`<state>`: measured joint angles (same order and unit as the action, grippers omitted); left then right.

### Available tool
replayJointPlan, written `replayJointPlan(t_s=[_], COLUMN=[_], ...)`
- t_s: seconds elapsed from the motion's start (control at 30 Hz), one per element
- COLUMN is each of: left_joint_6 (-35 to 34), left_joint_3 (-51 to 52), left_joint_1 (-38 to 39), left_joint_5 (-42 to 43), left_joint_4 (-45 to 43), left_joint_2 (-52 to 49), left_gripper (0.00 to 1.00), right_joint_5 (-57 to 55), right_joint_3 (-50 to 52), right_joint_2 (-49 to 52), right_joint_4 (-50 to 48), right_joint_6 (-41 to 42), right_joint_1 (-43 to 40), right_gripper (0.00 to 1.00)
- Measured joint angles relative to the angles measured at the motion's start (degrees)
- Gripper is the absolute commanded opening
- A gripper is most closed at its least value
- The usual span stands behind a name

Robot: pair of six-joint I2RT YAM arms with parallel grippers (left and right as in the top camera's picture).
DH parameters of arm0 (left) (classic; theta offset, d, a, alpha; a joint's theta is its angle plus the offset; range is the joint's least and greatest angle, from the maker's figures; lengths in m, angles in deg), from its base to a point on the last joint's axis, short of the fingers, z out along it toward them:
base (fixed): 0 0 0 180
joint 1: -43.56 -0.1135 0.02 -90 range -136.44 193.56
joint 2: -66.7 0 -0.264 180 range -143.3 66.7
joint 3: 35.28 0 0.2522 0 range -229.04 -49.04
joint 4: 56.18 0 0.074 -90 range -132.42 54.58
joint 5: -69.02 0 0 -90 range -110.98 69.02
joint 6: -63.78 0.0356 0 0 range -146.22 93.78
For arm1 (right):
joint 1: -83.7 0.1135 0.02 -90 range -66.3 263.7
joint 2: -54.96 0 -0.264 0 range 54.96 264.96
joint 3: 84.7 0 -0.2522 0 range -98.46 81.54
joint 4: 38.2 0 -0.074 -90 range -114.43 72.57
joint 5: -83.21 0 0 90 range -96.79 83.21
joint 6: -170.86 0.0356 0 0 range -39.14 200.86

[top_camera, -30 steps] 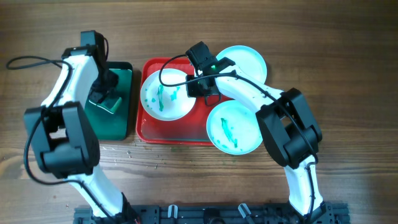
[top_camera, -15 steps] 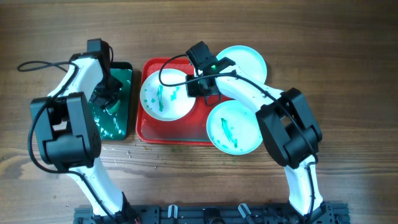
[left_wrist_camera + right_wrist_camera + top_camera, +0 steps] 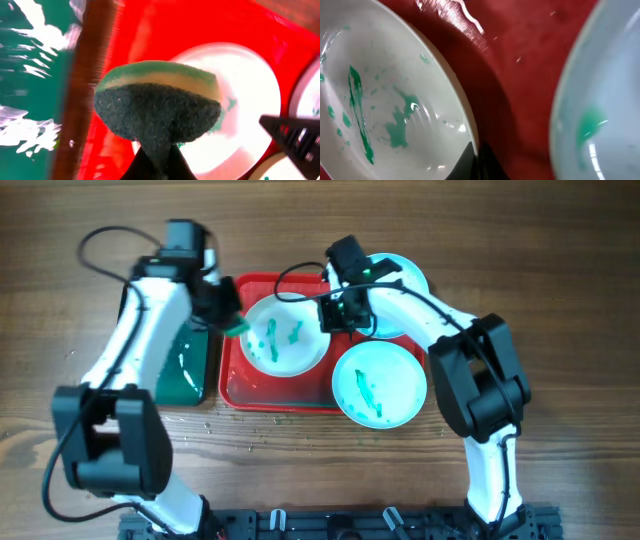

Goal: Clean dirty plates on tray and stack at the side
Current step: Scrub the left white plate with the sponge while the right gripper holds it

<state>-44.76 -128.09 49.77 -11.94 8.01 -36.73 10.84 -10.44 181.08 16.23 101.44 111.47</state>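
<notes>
The red tray [image 3: 238,375] holds a plate [image 3: 285,337] smeared with green streaks. My right gripper [image 3: 332,315] is shut on that plate's right rim [image 3: 470,131]. A second streaked plate [image 3: 380,383] overlaps the tray's right front edge. A third plate [image 3: 405,277] lies at the back right, partly under my right arm. My left gripper [image 3: 228,318] is shut on a green-and-yellow sponge [image 3: 157,107] with a dark scrub face, held over the tray's left edge beside the first plate [image 3: 245,95].
A dark green tray [image 3: 180,375] with wet patches lies left of the red tray. Small green specks dot the wooden table [image 3: 300,445] in front of the red tray.
My left gripper has carried the sponge from the dark green tray rightward to the red tray's left edge. My right gripper has shifted the held plate slightly to the right.
</notes>
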Motion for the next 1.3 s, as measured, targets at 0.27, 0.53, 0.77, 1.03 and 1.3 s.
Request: replayJointPlan(t_s=[0.27, 0.53, 0.77, 1.03, 1.3], left_joint_6=[1.38, 4.68, 16.85, -11.93, -3.17], left_joint_3=[7.41, 7.23, 6.51, 4.79, 4.31], left_joint_1=[6.27, 6.69, 8.98, 8.33, 5.81], left_joint_5=[-6.23, -6.71, 17.51, -9.66, -3.91], left_joint_4=[-9.16, -9.62, -13.68, -11.43, 3.80], left_joint_2=[-6.27, -8.37, -11.87, -10.71, -10.54], left_gripper=[0.04, 0.04, 0.04, 0.04, 0.04], right_joint_5=[9.49, 11.98, 11.98, 12.46, 13.86], right_joint_3=[0.00, 0.00, 0.00, -0.44, -0.44], right_joint_2=[2.03, 2.58, 2.58, 3.08, 3.19], right_joint_4=[-1.84, -2.27, -2.16, -3.54, -3.37], right_joint_6=[-5.88, -6.40, -6.43, -5.90, -6.40], right_joint_1=[-0.63, -1.27, -1.84, -1.66, -1.03], right_gripper=[0.04, 0.04, 0.04, 0.04, 0.04])
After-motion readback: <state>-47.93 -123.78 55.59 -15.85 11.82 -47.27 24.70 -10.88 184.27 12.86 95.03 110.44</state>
